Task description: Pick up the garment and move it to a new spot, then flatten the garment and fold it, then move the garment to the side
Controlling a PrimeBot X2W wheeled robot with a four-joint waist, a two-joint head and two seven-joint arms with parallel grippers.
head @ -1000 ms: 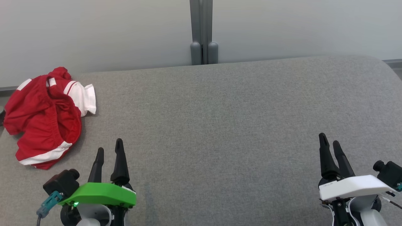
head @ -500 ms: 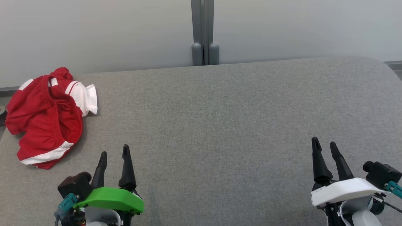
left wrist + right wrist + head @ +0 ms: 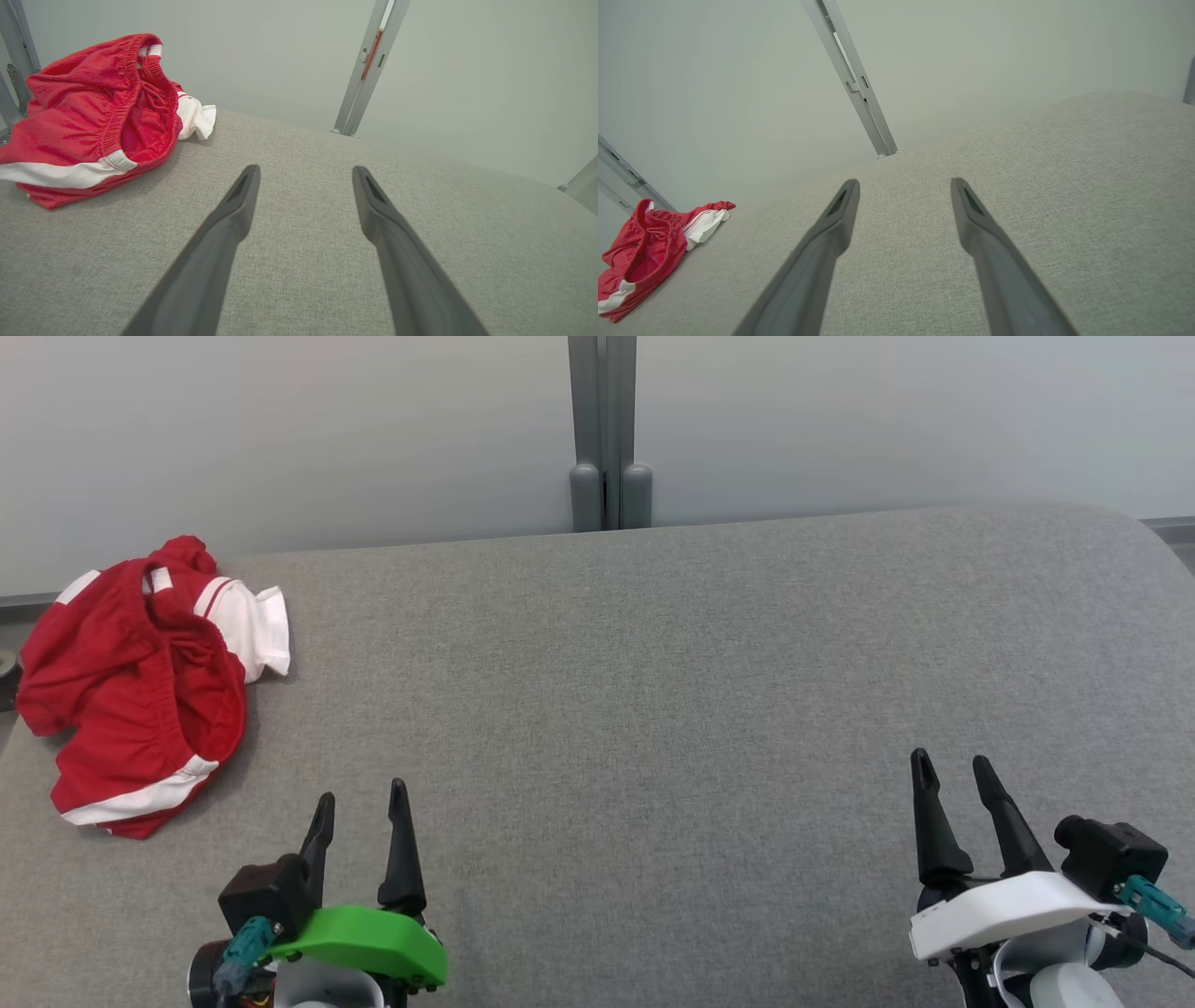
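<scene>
In the head view, a crumpled red garment (image 3: pixel 140 681) with white bands is seen lying at the far left edge of a grey cushioned surface (image 3: pixel 653 709), whose weave is fine and flecked and whose far corners are rounded. A smooth pale wall (image 3: pixel 280 429) is seen behind it, divided by a grey metal post (image 3: pixel 609 429). The left gripper (image 3: pixel 362 791), under a glossy green cover (image 3: pixel 373 941), is held at the lower left, its two tapered dark fingers spread apart with nothing between them; the garment is well apart from it. The right gripper (image 3: pixel 950 758), under a white cover (image 3: pixel 999 910), is held at the lower right, likewise spread and empty. In the left wrist view, the long matte fingers (image 3: pixel 219 242) are seen parted wide above bare cloth, and the garment is shown at the upper left as a soft heap, a gathered elastic waistband (image 3: pixel 122 98) curving over its top and a white stripe running along its lower edge. In the right wrist view, the fingers (image 3: pixel 994 252) are parted over the woven surface, nothing is gripped, and the garment is seen far off at the lower left.
</scene>
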